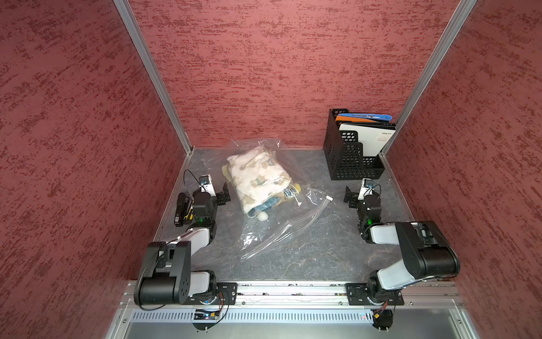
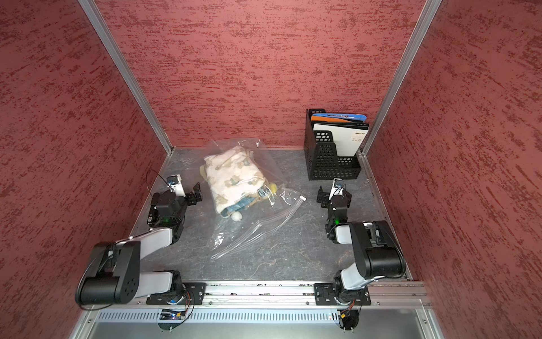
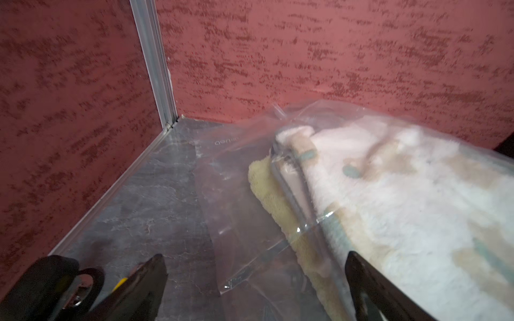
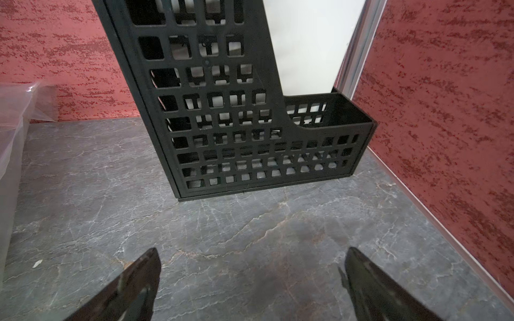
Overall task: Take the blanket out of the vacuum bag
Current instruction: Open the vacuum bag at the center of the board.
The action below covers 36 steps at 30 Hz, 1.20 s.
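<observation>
In the centre of both top views lies the vacuum bag [image 1: 274, 234], with the blanket [image 1: 258, 179] inside, its long axis running from frame top to bottom. The left gripper [image 1: 223, 194], jaws wide and empty, is just left of the blanket; the right gripper [image 1: 349, 196], also wide, stands farther right.

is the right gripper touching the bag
Apart. The right wrist view shows bare table between the right gripper and the bag.

Grey marbled table [image 1: 322, 258]: bag [image 1: 275, 237] centre-left, rack [image 1: 349, 167] far right, black tool [image 1: 182, 207] at left edge.
</observation>
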{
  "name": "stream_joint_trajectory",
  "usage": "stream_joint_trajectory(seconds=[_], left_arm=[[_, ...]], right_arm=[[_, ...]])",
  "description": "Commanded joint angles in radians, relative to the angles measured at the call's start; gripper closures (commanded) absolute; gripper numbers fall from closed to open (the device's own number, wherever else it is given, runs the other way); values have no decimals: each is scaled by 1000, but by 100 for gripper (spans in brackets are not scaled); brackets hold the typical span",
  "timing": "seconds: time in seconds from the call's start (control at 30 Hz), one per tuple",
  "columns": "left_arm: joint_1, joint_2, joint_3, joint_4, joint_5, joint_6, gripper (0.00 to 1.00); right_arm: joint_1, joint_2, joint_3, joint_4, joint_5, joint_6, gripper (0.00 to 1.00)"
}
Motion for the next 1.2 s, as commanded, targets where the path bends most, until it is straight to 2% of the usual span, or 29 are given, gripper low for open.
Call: stream_joint_trajectory(seconds=[0.0,0.17,0.3,0.33,0.43,0.5,0.57,0.6,0.63,0.7,0.77,0.8,0.87,0.93,0.97,1.07,1.13,1.17], left_arm=[[-9,-132,66,-181,-25,-10,1],[-27,-300,209,-473,-36,-105,0],[-34,-352,303,-627,46,-152,0],[-37,-358,317,-647,66,-162,0],[-45,-361,347,-685,116,-197,1],[-48,-365,373,-726,133,-239,1],[-48,-368,393,-773,145,-327,0],[-46,-375,399,-813,142,-398,0],[-39,-382,388,-813,161,-450,1],[-9,-396,334,-748,246,-513,0],[14,-408,279,-657,325,-568,1],[24,-404,263,-620,372,-581,1],[25,-384,252,-595,423,-602,2],[13,-357,251,-607,433,-618,20],[-3,-348,245,-629,394,-628,31],[-19,-352,218,-713,329,-708,47],[-39,-349,235,-766,390,-661,58],[-72,-346,263,-838,365,-637,65]], right_arm=[[-4,-8,-13,34,23,12,1],[-3,-13,-2,11,15,10,1],[-3,-47,-5,-4,-33,-12,1],[5,-100,5,-56,-16,-22,1],[9,-289,109,-376,58,16,1],[8,-366,189,-558,108,179,1],[4,-388,242,-796,270,563,1],[-5,-384,259,-953,332,814,1],[-26,-377,250,-961,284,870,1],[-39,-360,230,-900,172,773,3],[-39,-346,268,-987,103,782,10],[-39,-338,286,-1007,49,765,23],[-39,-326,302,-1011,-69,748,38],[-39,-324,293,-997,-169,764,56],[-38,-328,277,-980,-228,786,60],[-33,-336,193,-862,-445,898,62],[-9,-339,130,-752,-564,972,61],[12,-350,110,-748,-583,1003,59]])
